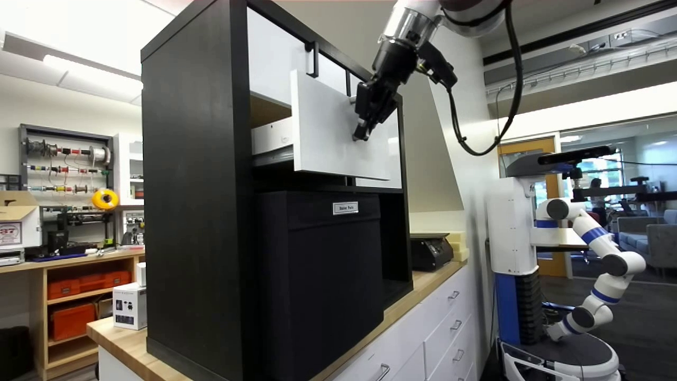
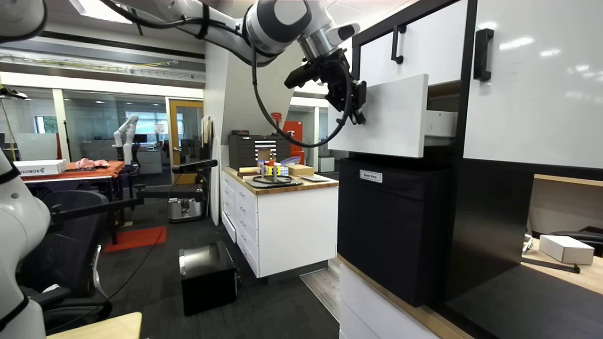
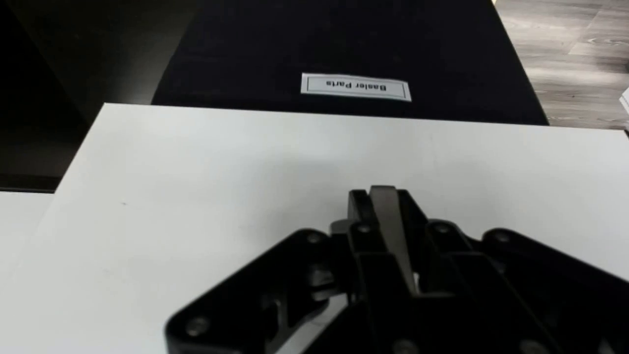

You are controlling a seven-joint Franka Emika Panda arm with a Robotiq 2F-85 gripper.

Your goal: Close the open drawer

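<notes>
Plainly, drawer [image 1: 336,129] open in both exterior views, fingers [image 3: 361,206] together in wrist view

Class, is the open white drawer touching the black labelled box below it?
Apart. An exterior view shows it: the white drawer ends above the black labelled box, with a dark gap between the drawer's lower edge and the box's top.

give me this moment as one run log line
task: close open drawer | drawer: sticking out of black cabinet | claw: jaws together, in front of drawer | contact: unclear
</notes>
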